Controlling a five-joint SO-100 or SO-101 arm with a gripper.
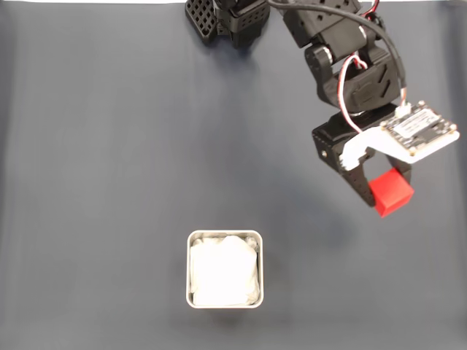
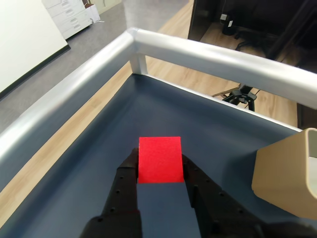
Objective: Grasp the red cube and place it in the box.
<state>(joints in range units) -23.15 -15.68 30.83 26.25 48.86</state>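
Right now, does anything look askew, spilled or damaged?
Nothing stands out. The gripper holds the small bright-red cube squarely between its black fingers; the square beige box sits upright, white lining inside.

The light is soft and even in both views, and the dark blue desk shows just a faint blurry shadow under the arm in the fixed view. The white lining in the box is so bright there that its folds almost wash out. In the wrist view the silver rail has a pale shine along its top, and the room behind it looks a bit fuzzy.
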